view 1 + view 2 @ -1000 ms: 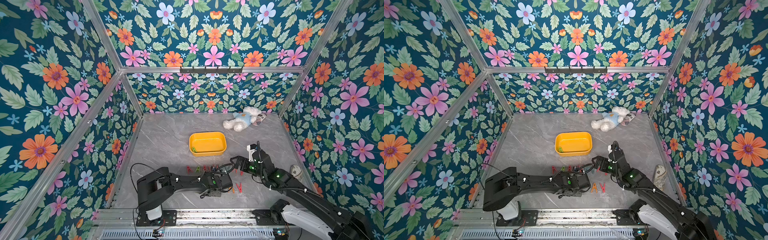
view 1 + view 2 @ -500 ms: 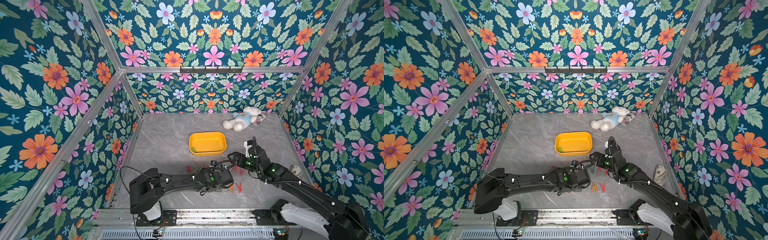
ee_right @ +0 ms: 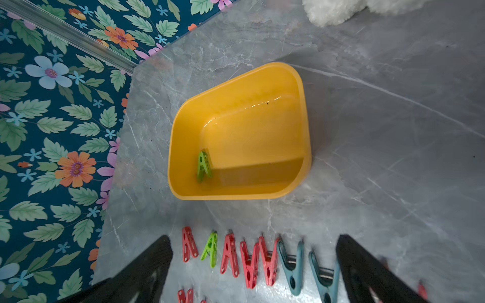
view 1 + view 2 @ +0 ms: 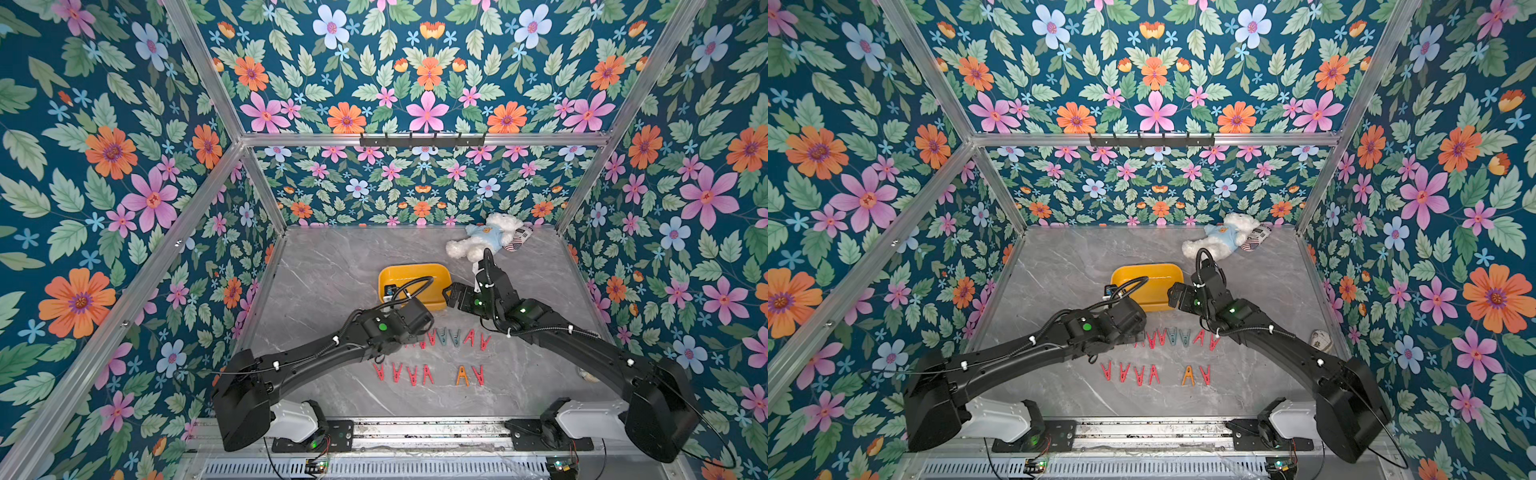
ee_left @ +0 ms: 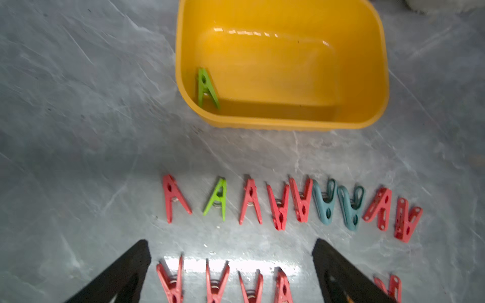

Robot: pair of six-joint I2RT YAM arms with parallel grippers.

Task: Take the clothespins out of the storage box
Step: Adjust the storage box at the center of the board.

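The yellow storage box (image 4: 415, 269) (image 4: 1150, 270) stands mid-table. One green clothespin (image 5: 207, 88) (image 3: 203, 165) leans in its near left corner. Several clothespins lie on the table in two rows before the box: a back row (image 4: 457, 337) (image 5: 250, 202) of red, green and grey-blue ones, and a front row (image 4: 411, 374) (image 5: 215, 280) with an orange one (image 4: 462, 375). My left gripper (image 5: 231, 272) hangs open above the back row, holding nothing. My right gripper (image 3: 254, 267) (image 4: 452, 296) is open and empty by the box's near right corner.
A white plush bear (image 4: 482, 241) lies at the back right with a striped item (image 4: 517, 241) beside it. A small pale object (image 4: 1320, 340) rests against the right wall. Floral walls close in three sides.
My left gripper has opened and lifted back from the front row toward the box. The right arm has swung closer to the box's right corner, still open.
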